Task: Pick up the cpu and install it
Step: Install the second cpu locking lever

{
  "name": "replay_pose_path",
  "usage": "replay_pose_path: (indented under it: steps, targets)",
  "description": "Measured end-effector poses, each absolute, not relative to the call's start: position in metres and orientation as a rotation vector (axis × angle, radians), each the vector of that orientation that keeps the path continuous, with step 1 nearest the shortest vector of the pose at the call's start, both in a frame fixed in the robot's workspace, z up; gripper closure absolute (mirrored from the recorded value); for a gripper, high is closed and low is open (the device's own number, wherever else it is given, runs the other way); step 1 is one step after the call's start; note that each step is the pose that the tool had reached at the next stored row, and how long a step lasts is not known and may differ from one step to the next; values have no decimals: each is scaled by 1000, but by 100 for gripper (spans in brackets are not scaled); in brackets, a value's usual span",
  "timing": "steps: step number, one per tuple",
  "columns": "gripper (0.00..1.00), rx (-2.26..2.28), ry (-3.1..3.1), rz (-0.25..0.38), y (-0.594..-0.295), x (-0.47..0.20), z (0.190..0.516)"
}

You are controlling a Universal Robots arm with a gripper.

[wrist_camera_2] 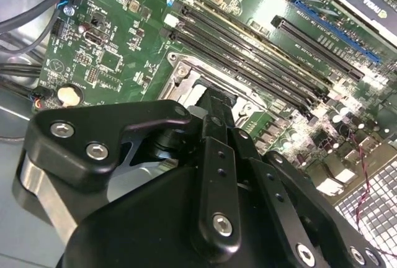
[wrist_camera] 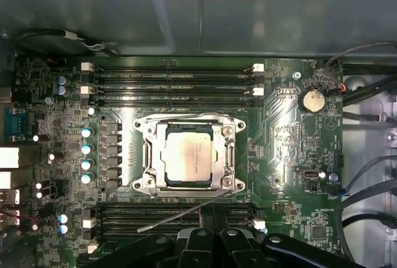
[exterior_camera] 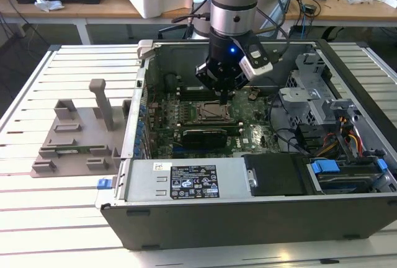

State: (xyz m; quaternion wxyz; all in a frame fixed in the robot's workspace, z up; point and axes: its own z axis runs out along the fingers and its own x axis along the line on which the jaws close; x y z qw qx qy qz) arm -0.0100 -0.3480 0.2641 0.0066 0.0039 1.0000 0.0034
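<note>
Slatted white bench (exterior_camera: 68, 218) carries 1 open pc case (exterior_camera: 248, 218) lying on its side, desks w/ clutter behind. 1 arm, 1 gripper (exterior_camera: 224, 94), hanging inside the case just above the motherboard (exterior_camera: 161, 125).

Cpu (wrist_camera: 191, 154): 1, silver top w/ thin green rim, lying flat in the socket frame (wrist_camera: 146, 156), directly ahead of the gripper tips in the first wrist view. Square, so no real long axis; edges run parallel w/ the ram slots. Gripper isn't holding it or touching it, clear gap between. Gripper (wrist_camera: 208, 227) fingers look close together, narrow, nothing between them as far as I can see; tips are in view, only the gripper body is partly cut off at frame edge. Second wrist view: black gripper body (wrist_camera_2: 211, 175) blocks most of the socket.

Counts around it:
- ram slots (wrist_camera: 170, 85): 4 on the far side of the socket from the gripper, more on the near side, partly under the fingers
- 1 thin metal lever (wrist_camera: 186, 212) lying angled across the near slots, between gripper and socket
- 1 coin battery (wrist_camera: 312, 100), off to the side of the socket
- 1 black expansion card (exterior_camera: 205, 134) just beside the socket, exterior view
- 1 grey holder block (exterior_camera: 77, 138) w/ upright posts, outside the case on the exterior view's left, well apart from gripper
- cable bundles (wrist_camera: 372, 187) along the case wall.
</note>
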Motion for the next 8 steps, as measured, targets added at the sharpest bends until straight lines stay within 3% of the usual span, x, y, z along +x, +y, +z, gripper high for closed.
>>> replay_pose_path:
  steps: [3,6,8]
  targets:
    - [89,12,3128,14,-351,-10,260]
    - [89,13,3126,135,-354,-11,260]
    - [89,13,3125,146,-357,-12,259]
